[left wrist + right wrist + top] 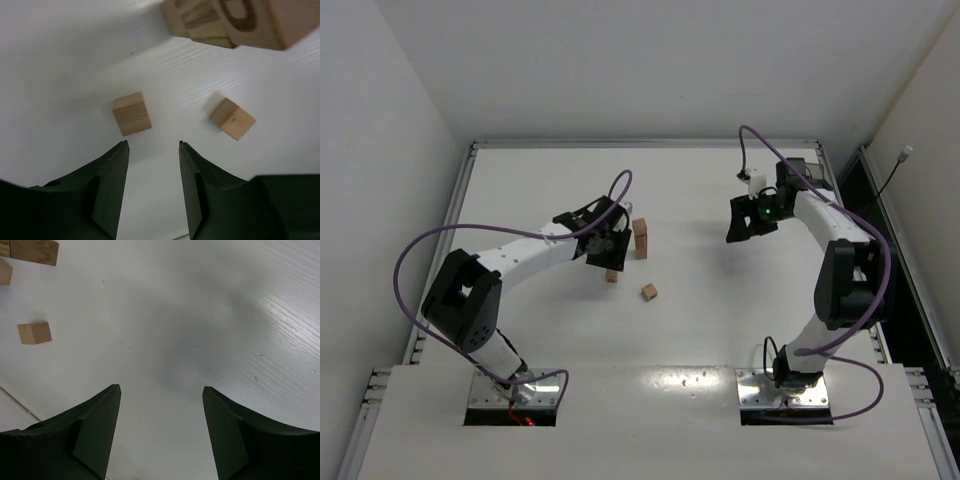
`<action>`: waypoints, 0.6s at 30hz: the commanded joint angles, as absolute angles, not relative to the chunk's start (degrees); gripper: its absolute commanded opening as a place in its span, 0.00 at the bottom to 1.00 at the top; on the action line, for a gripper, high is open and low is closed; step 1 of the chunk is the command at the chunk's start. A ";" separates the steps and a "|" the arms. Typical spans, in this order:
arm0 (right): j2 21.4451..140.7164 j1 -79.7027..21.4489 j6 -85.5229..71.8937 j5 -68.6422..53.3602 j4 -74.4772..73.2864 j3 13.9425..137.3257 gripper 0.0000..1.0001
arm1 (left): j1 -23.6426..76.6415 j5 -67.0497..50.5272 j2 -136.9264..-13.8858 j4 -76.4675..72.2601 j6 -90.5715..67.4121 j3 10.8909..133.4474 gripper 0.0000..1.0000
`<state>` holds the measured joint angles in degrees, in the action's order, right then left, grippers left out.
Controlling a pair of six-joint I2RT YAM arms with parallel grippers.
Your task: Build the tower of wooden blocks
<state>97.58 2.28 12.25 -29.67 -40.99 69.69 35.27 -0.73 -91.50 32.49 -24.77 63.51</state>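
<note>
Wood blocks point(131, 114): noting two lying loose on the desk point(720, 330), near the tower point(641, 240). Seeing left gripper point(152, 145) hovering partly open, nearer block just ahead of its fingertips, slightly left. Best shifting left, squaring to flat faces, closing gently. Finding right gripper point(161, 388) gaping wide, empty, well apart from blocks.

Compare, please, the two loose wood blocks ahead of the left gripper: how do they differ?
The striped-grain block lies almost in line with the open left gripper; the plain block sits off to one side. The striped-grain block faces the gripper nearly square-on; the plain block is turned corner-first. Both are small tan cubes, loose on the table, apart from the tower.
</note>
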 commanded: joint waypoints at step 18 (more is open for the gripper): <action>94.66 4.66 13.18 -31.28 -39.55 68.12 0.63 | 34.80 5.19 -96.42 32.96 -32.78 64.86 0.39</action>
